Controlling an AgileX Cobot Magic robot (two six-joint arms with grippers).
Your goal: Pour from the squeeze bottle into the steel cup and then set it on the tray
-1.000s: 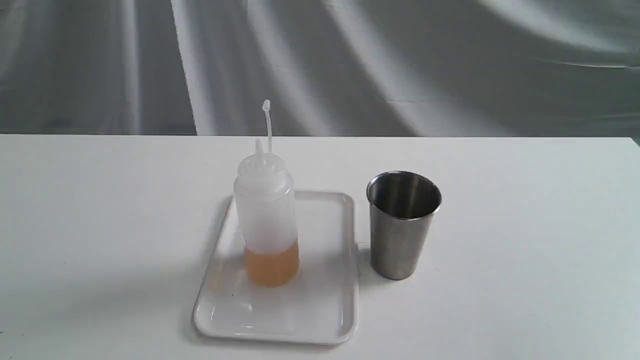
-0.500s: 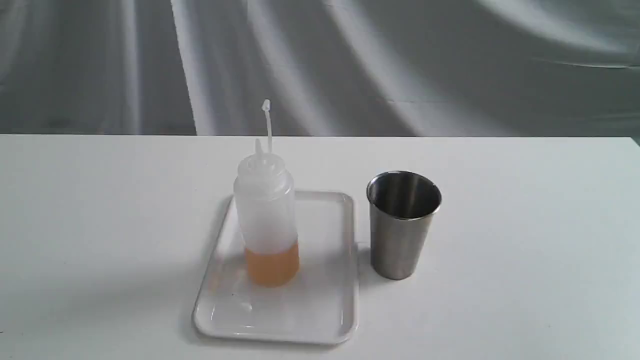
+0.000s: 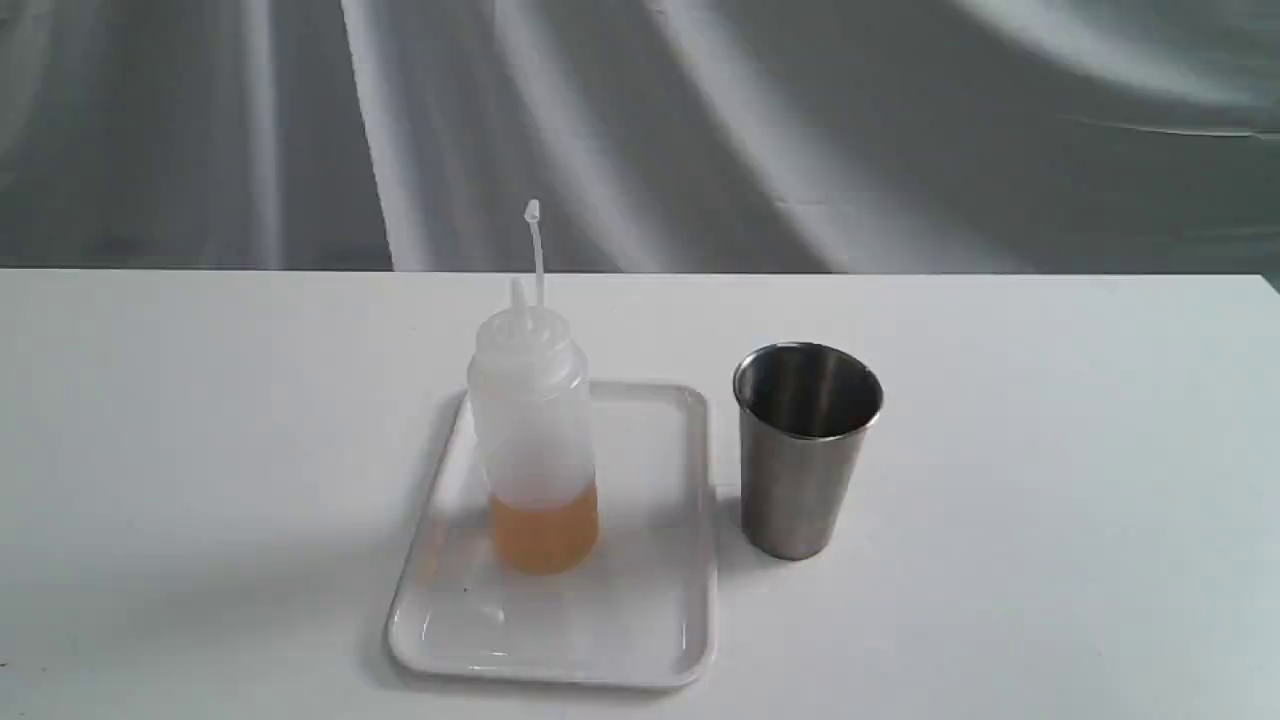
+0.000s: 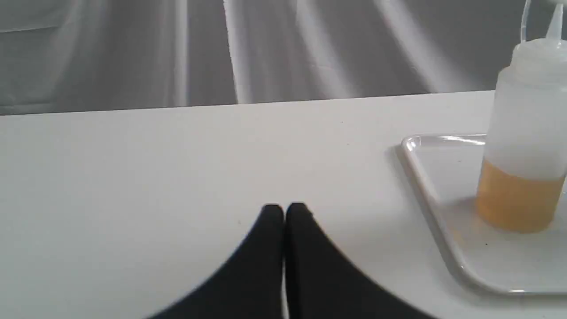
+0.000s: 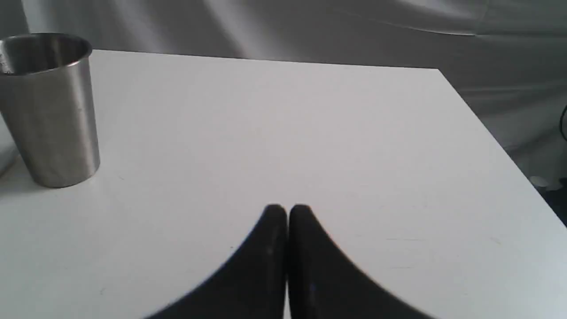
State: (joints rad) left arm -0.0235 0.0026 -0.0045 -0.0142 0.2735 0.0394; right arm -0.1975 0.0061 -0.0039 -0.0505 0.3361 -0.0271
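The squeeze bottle (image 3: 533,430) stands upright on the white tray (image 3: 640,620), amber liquid filling its lower part and its cap strap sticking up. The steel cup (image 3: 806,448) stands upright on the table just right of the tray. Neither arm shows in the exterior view. In the left wrist view the bottle (image 4: 525,133) and tray (image 4: 432,186) lie off to one side of my left gripper (image 4: 284,209), which is shut on nothing. My right gripper (image 5: 288,209) is shut and empty too, with the cup (image 5: 49,108) well apart from it.
A white table (image 3: 1050,400) carries everything, backed by a grey draped cloth (image 3: 900,130). The table's right edge and corner (image 5: 469,110) show in the right wrist view, with dark items on the floor beyond it.
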